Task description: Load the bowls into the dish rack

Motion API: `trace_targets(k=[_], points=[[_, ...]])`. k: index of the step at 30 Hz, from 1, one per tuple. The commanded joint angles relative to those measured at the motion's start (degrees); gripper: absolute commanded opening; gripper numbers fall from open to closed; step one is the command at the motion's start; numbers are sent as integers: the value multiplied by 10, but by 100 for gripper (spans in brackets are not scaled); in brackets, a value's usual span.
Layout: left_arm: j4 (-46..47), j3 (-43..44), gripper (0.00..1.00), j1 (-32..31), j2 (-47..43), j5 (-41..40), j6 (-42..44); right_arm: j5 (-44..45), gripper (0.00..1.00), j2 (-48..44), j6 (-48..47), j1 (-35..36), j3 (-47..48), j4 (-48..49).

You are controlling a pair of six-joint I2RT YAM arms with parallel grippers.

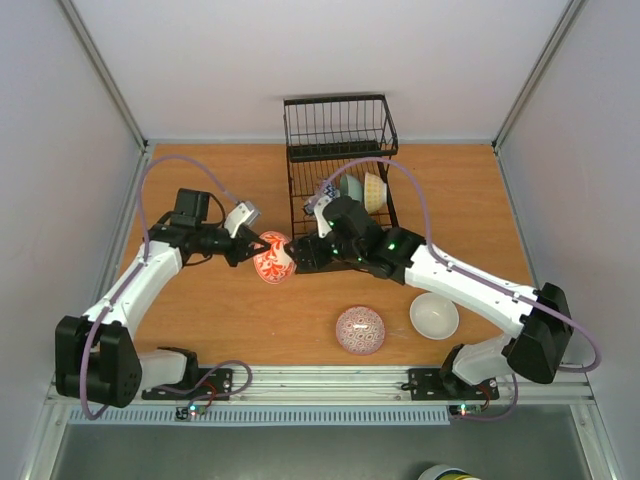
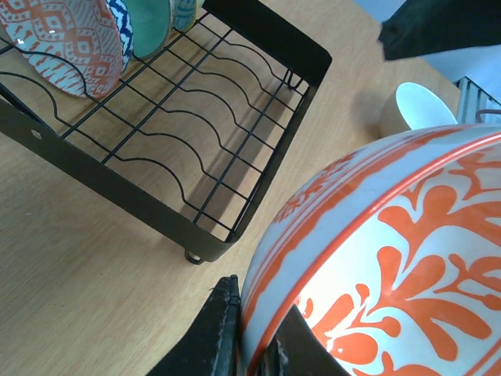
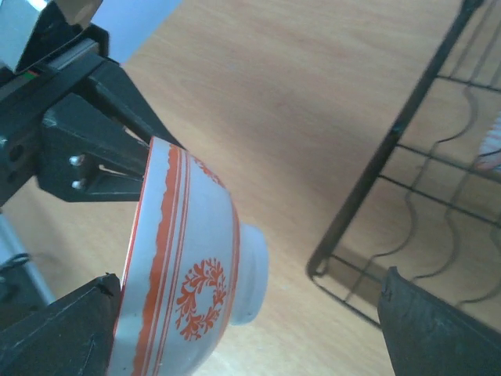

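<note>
1. Bowl (image 1: 272,258) with the orange-red pattern hangs above the tabletop (image 1: 250,320), just left of the rack (image 1: 336,99), pinched by its rim in the left claw (image 1: 250,247).
2. That claw is closed on the bowl: the left wrist view shows one black finger (image 2: 218,333) outside the rim and a dark pad inside it.
3. The right claw (image 1: 305,255) is spread wide. Its own view shows its fingers (image 3: 63,329) on either side of the bowl without touching it, which looks like a handover about to happen.
4. The bowl is held at a tilt, with its opening turned toward the left arm and well upward, and its foot toward the rack. Its axis is steeply tilted.
5. It looks like glazed ceramic: stiff, smooth, fairly heavy for a rim pinch, and likely to chip if dropped. The free side of the rim, with one finger inside and one outside, seems the safest place to grip.
6. Several bowls already lean in the far tines of the rack, and the near tines are bare.
7. Nearer the arm bases, a white bowl (image 1: 434,316) and a patterned bowl (image 1: 360,330) sit on the tabletop.
</note>
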Motion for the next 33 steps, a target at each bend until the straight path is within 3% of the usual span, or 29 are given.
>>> trace_targets(k=[1, 13, 18, 19, 24, 28, 31, 33], points=[[13, 12, 0, 13, -22, 68, 14, -173, 91, -23, 61, -40, -71, 101], [22, 5, 0, 21, -35, 77, 14, -388, 96, 10, 166, -57, -141, 272], [25, 3, 0, 22, -39, 76, 11, -421, 90, 28, 193, -57, -150, 323], [26, 2, 0, 22, -40, 76, 10, -425, 86, 31, 196, -57, -150, 329], [30, 1, 0, 22, -41, 73, 8, -421, 44, 29, 196, -57, -151, 334], [33, -1, 1, 22, -44, 70, 5, -398, 25, 16, 184, -57, -153, 318], [36, -1, 0, 22, -45, 64, 4, -361, 5, 6, 159, -57, -141, 278], [43, -2, 0, 22, -46, 51, -4, -324, 1, 0, 137, -57, -128, 234]])
